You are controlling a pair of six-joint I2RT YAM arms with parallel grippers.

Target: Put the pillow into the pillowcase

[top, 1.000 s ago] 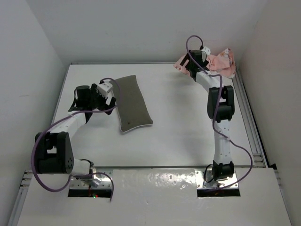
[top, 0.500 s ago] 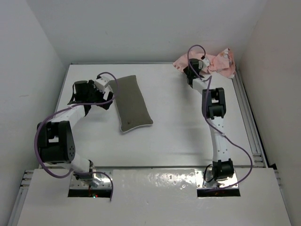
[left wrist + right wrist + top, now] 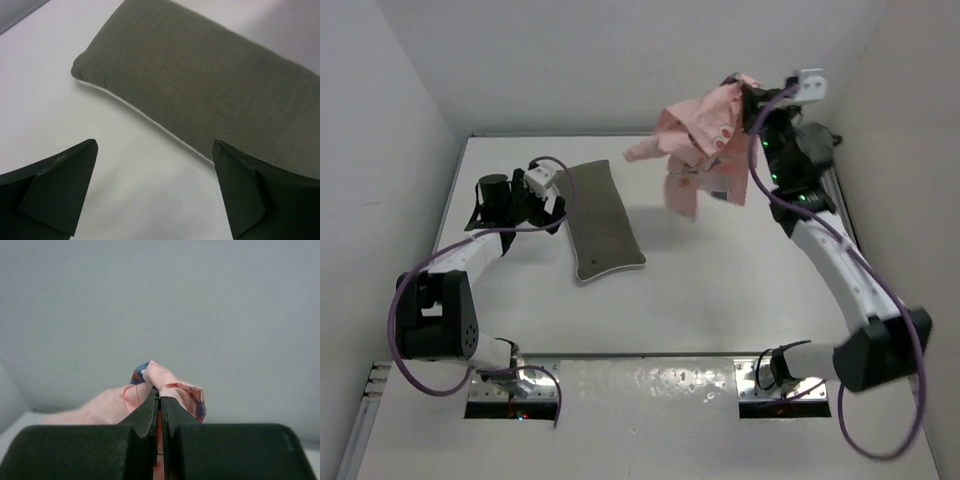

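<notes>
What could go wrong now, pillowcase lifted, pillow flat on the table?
1. The right gripper pinches only a small fold of the pillowcase; the hanging fabric might slip out.
2. The pillowcase hangs bunched, opening not visible, so the pinch may be on the wrong edge.
3. The left gripper is open beside the pillow, which lies flat; closing may shove it instead of gripping.

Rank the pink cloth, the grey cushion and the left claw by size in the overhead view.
Tied: pillowcase and pillow, about alike; the pillowcase hangs lifted nearer the camera, so unranked.
Smallest: left gripper.
</notes>
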